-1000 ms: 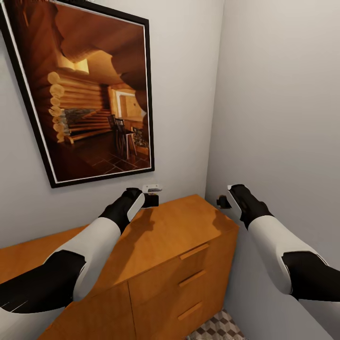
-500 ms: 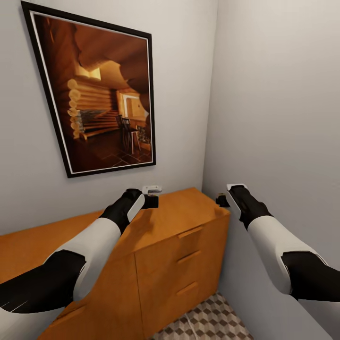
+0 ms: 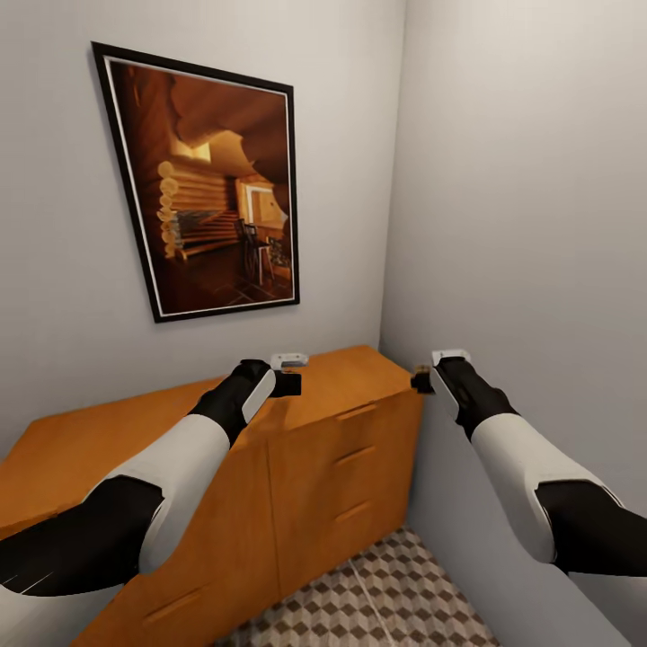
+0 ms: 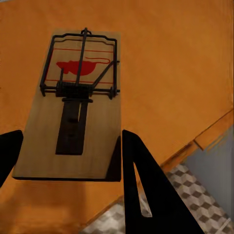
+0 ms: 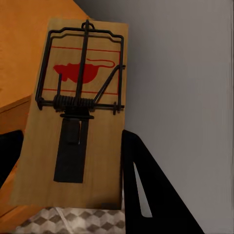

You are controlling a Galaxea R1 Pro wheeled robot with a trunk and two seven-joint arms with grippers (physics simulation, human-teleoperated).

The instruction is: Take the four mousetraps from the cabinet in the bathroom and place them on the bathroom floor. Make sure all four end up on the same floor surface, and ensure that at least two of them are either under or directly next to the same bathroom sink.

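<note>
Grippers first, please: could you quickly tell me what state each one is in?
Left gripper: shut on a mousetrap.
Right gripper: shut on another mousetrap.

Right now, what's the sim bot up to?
Each end effector is shut on a mousetrap: the left end effector holds one trap over the orange cabinet, the right end effector holds another trap beside the grey wall. Patterned floor shows below; no trap is set down yet.
</note>
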